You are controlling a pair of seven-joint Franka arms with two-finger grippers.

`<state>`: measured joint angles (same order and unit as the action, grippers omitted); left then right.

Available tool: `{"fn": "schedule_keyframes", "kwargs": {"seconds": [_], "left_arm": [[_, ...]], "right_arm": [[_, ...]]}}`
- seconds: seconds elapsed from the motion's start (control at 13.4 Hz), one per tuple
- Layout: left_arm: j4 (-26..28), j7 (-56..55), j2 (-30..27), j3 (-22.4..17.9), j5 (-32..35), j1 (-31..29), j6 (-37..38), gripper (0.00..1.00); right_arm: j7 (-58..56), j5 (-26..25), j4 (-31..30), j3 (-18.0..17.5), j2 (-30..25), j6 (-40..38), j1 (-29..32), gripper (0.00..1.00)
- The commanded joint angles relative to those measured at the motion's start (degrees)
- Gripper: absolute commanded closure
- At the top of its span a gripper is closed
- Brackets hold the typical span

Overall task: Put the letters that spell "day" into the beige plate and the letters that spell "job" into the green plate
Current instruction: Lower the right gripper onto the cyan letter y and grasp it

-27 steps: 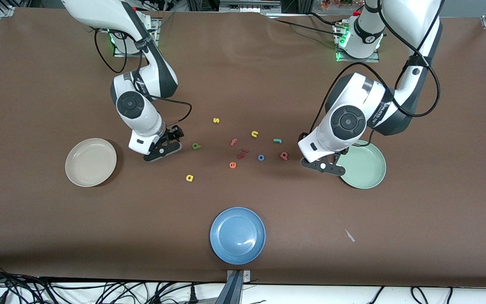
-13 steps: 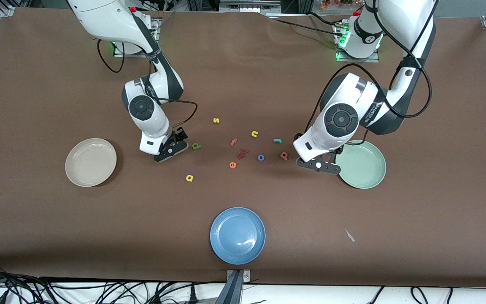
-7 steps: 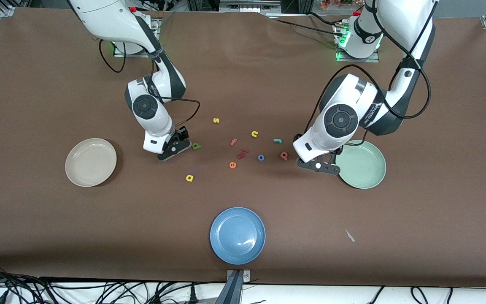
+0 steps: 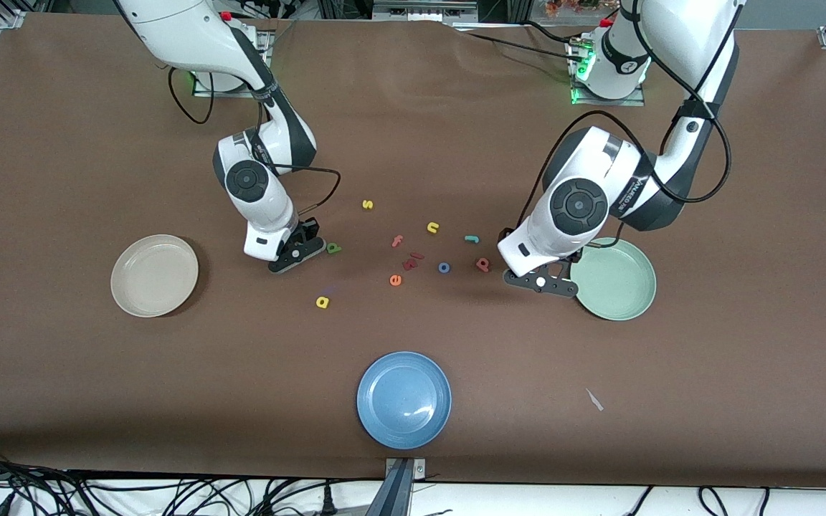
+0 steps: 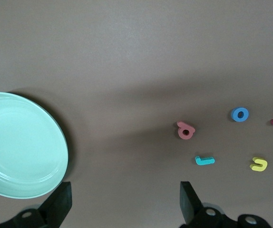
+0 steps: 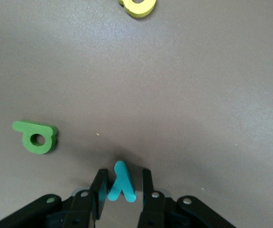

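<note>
The beige plate (image 4: 154, 275) sits near the right arm's end of the table, still with nothing in it. Just past it, the right gripper (image 4: 303, 247) is down at the table. Its fingers (image 6: 100, 187) are closing on the teal y (image 6: 121, 182), which stands between them. The y is tiny, light, soft foam, so I think a gentle pinch on its flat sides is best. The green d (image 4: 333, 248) lies just beside. In the middle lie the blue o (image 4: 444, 268) and pink b (image 4: 482, 264). The left gripper (image 4: 540, 282) waits wide open beside the green plate (image 4: 617, 279).
</note>
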<state>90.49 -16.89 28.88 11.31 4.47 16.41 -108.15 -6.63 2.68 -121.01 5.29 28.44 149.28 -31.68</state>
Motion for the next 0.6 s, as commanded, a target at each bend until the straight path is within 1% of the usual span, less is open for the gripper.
{"fn": "schedule_keyframes", "kwargs": {"seconds": [0.0,0.07,0.3,0.45,0.52], "left_arm": [[0.82,-0.87,-0.41,-0.24,0.54,0.29,-1.01,0.0],[1.17,-0.87,-0.41,-0.24,0.54,0.29,-1.27,0.0],[1.97,-0.87,-0.41,-0.24,0.54,0.2,-3.02,0.0],[2.32,-1.48,0.38,-0.24,0.54,0.11,-5.13,0.0],[2.32,-2.44,0.39,-0.24,0.54,0.29,-5.14,0.01]], "right_arm": [[-0.23,0.31,-0.72,-0.1,0.38,1.1,-0.22,0.81],[-0.23,0.31,-0.72,-0.1,0.38,1.1,-0.22,0.87],[0.12,0.48,-0.29,-0.1,0.21,0.58,-0.14,0.99],[-0.23,0.75,0.15,0.16,-0.49,-0.56,0.04,1.0],[-0.23,0.83,1.29,0.25,-1.02,-2.66,0.22,1.0]]}}
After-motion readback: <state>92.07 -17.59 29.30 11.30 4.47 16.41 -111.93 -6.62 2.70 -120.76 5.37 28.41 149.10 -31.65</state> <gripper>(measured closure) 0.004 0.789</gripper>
